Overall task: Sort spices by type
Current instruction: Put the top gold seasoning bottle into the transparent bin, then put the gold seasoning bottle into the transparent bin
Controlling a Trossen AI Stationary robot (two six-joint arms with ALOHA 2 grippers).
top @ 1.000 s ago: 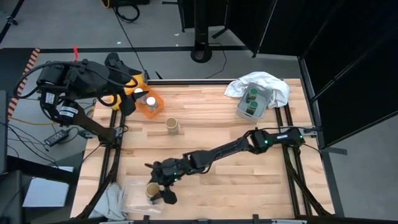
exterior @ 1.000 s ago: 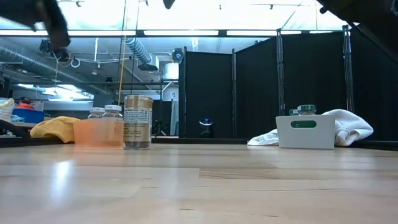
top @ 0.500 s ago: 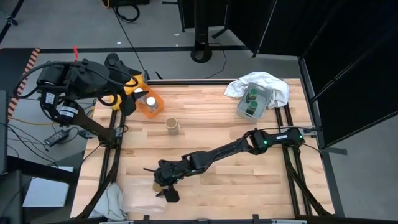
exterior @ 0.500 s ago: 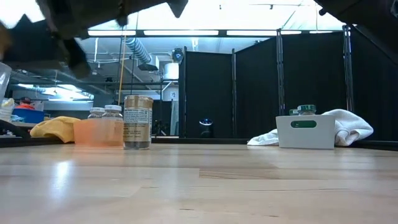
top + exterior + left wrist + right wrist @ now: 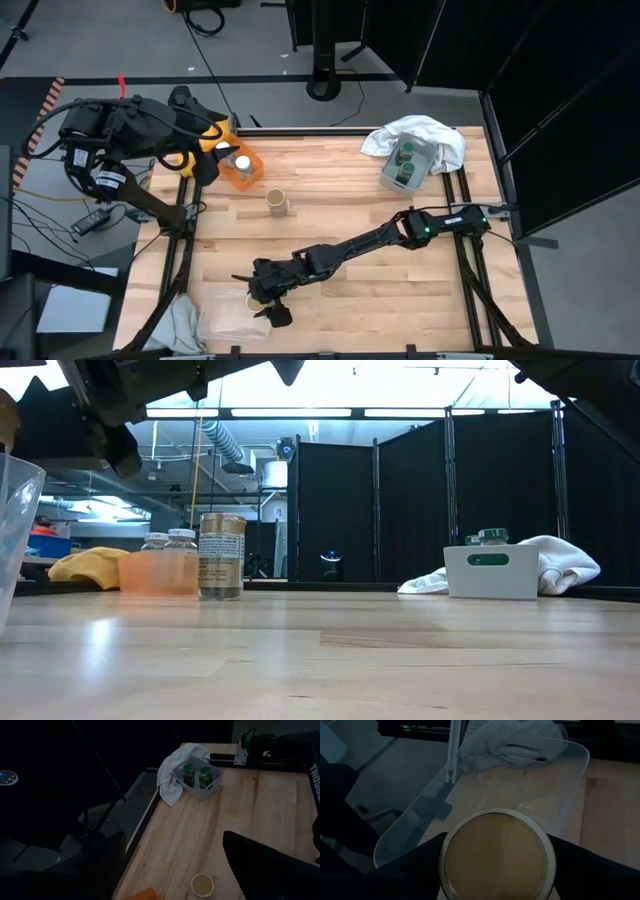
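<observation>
My right gripper (image 5: 262, 295) reaches over the clear tray (image 5: 228, 318) near the table's near-left corner and is shut on a tan-lidded spice jar (image 5: 497, 854). The second tan-lidded jar (image 5: 277, 203) stands upright on the table on its base. Two white-lidded jars (image 5: 240, 163) stand in the orange tray (image 5: 248, 178). Two green-lidded jars (image 5: 404, 162) stand in the grey tray (image 5: 388, 176). My left gripper (image 5: 203, 165) waits, open, at the far-left corner beside the orange tray. My right gripper pinches the tan-lidded jar between its two fingers (image 5: 415, 870), one on each side of the jar just under the lid's rim (image 5: 445, 865). The fingers come in at a slant, more level than down. The jar stands upright on the clear tray's floor (image 5: 520, 785).
A white cloth (image 5: 430, 135) lies around the grey tray at the far right. A yellow cloth (image 5: 88, 565) sits behind the orange tray. A crumpled cloth (image 5: 180, 322) lies off the table's near-left corner. Bare wood spreads across the middle and near right (image 5: 400, 290).
My right gripper, holding the tan-lidded jar, has shifted slightly toward the table's right over the clear tray and turned. In the low view the clear tray's wall has come into the left edge.
</observation>
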